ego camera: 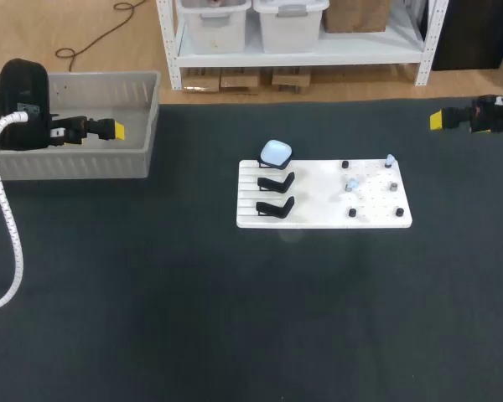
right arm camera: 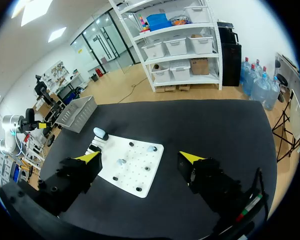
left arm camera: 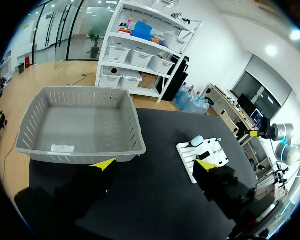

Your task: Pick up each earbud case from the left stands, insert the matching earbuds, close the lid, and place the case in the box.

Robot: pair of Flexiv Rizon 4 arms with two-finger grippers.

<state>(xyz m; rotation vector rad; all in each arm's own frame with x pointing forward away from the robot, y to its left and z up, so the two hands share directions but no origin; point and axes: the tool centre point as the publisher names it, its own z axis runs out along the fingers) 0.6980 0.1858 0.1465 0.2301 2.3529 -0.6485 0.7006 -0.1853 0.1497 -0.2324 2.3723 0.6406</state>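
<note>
Left gripper (left arm camera: 153, 166), right gripper (right arm camera: 141, 157) both agape; pale-blue case (ego camera: 275, 152) on stand (ego camera: 267, 164); white slip (left arm camera: 62, 148) in basket (left arm camera: 136, 127).

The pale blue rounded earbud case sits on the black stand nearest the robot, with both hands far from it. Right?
Not quite: the head view shows the pale blue rounded earbud case on the black stand farthest from the robot, on the white board. The left hand and right hand are indeed far from it.
</note>
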